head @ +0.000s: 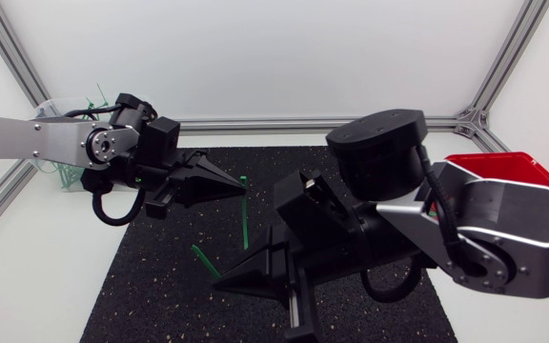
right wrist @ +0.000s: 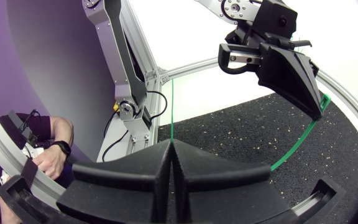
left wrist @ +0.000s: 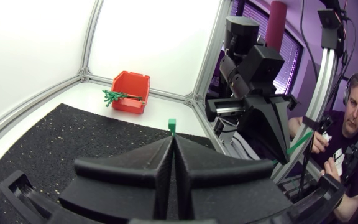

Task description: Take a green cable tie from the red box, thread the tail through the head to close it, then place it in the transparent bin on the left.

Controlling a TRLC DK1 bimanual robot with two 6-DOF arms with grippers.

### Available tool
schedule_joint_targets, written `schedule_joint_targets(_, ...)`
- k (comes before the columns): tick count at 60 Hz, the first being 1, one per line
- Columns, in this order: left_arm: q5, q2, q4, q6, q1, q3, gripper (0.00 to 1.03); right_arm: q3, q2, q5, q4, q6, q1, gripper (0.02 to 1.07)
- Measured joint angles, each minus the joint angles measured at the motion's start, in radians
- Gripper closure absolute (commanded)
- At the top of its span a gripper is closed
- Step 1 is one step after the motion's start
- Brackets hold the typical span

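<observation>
One green cable tie (head: 244, 219) hangs above the black mat, held at two places. My left gripper (head: 240, 188) is shut on its head end, and the green head (left wrist: 172, 126) pokes out past the fingertips. My right gripper (head: 219, 280) is shut on the strip further along; the thin tail (right wrist: 172, 106) sticks out beyond its tips. Between the two grips the strip (right wrist: 297, 146) bows in a curve. The red box (head: 503, 167) sits at the far right behind my right arm, with several green ties (left wrist: 114, 95) in it. The transparent bin (head: 65, 143) stands at the far left, holding green ties.
A black speckled mat (head: 160, 286) covers the middle of the white table. Aluminium frame rails (head: 255, 124) run along the table's back and sides. My right arm's bulky links (head: 379, 152) fill the space above the mat's right half.
</observation>
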Motion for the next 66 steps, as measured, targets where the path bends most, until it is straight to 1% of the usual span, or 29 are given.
schedule_joint_targets(9,-0.064,-0.011,0.105,0.000,-0.035,-0.037,1.00,-0.003,0.000,0.014,0.000,-0.026,0.000,1.01)
schedule_joint_targets(14,-0.092,-0.012,0.199,-0.009,-0.051,-0.067,1.00,-0.003,0.000,0.019,0.000,-0.042,-0.001,1.01)
schedule_joint_targets(17,-0.113,-0.012,0.283,-0.044,-0.059,-0.085,1.00,-0.003,-0.002,0.027,-0.001,-0.051,-0.001,1.01)
schedule_joint_targets(19,-0.122,-0.013,0.357,-0.080,-0.062,-0.100,1.00,-0.003,-0.003,0.029,-0.001,-0.055,-0.001,1.01)
schedule_joint_targets(22,-0.144,-0.017,0.502,-0.157,-0.067,-0.132,1.00,-0.004,-0.005,0.031,-0.001,-0.056,-0.002,1.01)
schedule_joint_targets(24,-0.163,-0.019,0.627,-0.230,-0.068,-0.160,1.00,-0.007,-0.008,0.034,-0.001,-0.059,-0.004,1.01)
schedule_joint_targets(25,-0.170,-0.021,0.717,-0.285,-0.069,-0.180,1.00,-0.008,-0.011,0.034,-0.002,-0.059,-0.006,1.01)
schedule_joint_targets(28,-0.188,-0.022,0.908,-0.415,-0.069,-0.222,1.00,-0.012,-0.021,0.033,-0.011,-0.058,-0.013,1.01)
schedule_joint_targets(30,-0.193,-0.022,1.013,-0.504,-0.069,-0.248,1.00,-0.012,-0.027,0.024,-0.027,-0.057,-0.021,1.01)
schedule_joint_targets(32,-0.195,-0.022,1.067,-0.566,-0.069,-0.263,1.00,-0.012,-0.034,0.013,-0.040,-0.054,-0.032,1.01)
schedule_joint_targets(35,-0.199,-0.023,1.102,-0.648,-0.069,-0.275,1.00,-0.012,-0.044,-0.005,-0.063,-0.047,-0.052,1.01)
schedule_joint_targets(38,-0.200,-0.023,1.112,-0.709,-0.069,-0.280,1.00,-0.012,-0.056,-0.020,-0.092,-0.040,-0.074,1.01)
schedule_joint_targets(47,-0.203,-0.034,1.124,-0.843,-0.069,-0.286,1.00,-0.003,-0.101,-0.053,-0.175,0.007,-0.106,1.01)
schedule_joint_targets(54,-0.203,-0.071,1.125,-0.878,-0.070,-0.313,1.00,0.031,-0.127,-0.078,-0.250,0.049,-0.106,1.01)
schedule_joint_targets(66,-0.214,-0.108,1.170,-0.912,-0.101,-0.349,1.00,0.105,-0.148,-0.138,-0.381,0.111,-0.122,1.01)
